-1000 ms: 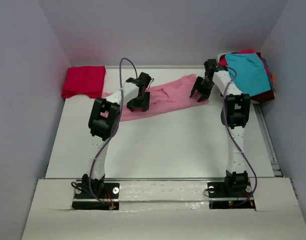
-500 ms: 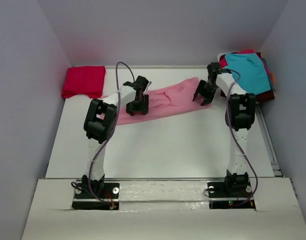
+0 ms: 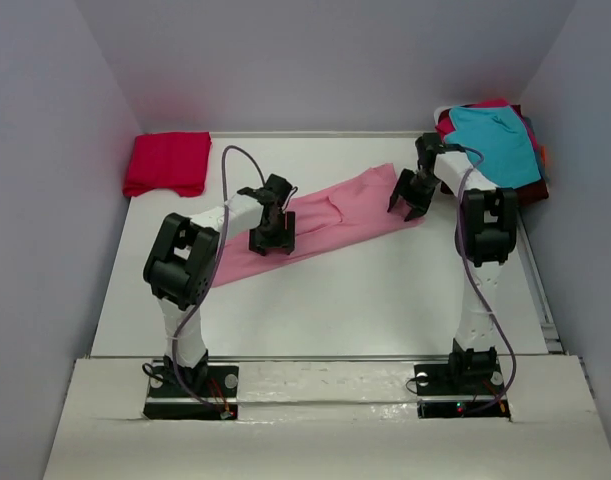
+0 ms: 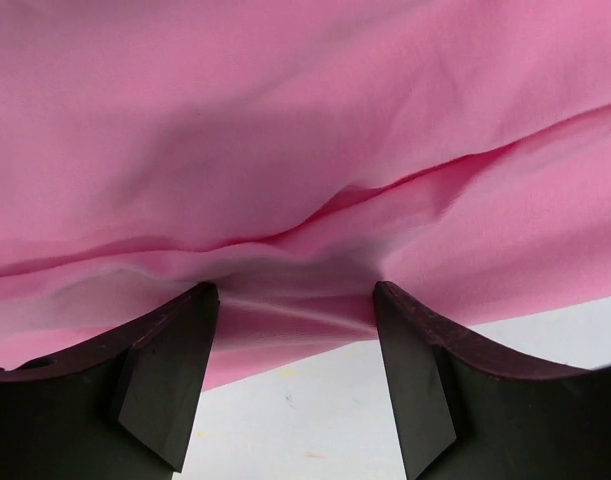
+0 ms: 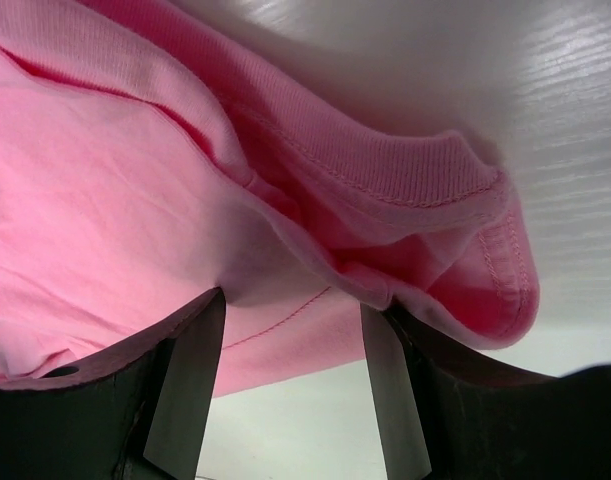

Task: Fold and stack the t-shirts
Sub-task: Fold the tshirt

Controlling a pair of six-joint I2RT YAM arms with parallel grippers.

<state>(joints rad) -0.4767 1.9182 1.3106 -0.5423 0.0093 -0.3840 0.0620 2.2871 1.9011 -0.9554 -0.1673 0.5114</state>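
The pink t-shirt [image 3: 325, 215] is lying pulled out in a long band across the far half of the counter [image 3: 325, 310], running from 8 o'clock up to 2 o'clock; your left end effector [image 3: 272, 240] is open over a gathered fold toward the 8 o'clock end, with bunched cloth lying between its fingers [image 4: 165, 380]; your right end effector [image 3: 410, 195] is open over the stitched edge at the 2 o'clock end, cloth filling its gap; a folded red t-shirt [image 3: 168, 163] is sitting at the counter's 10 o'clock corner; a heap of unfolded shirts [image 3: 495, 145], teal on top, is resting at the 2 o'clock corner, near the right end effector.
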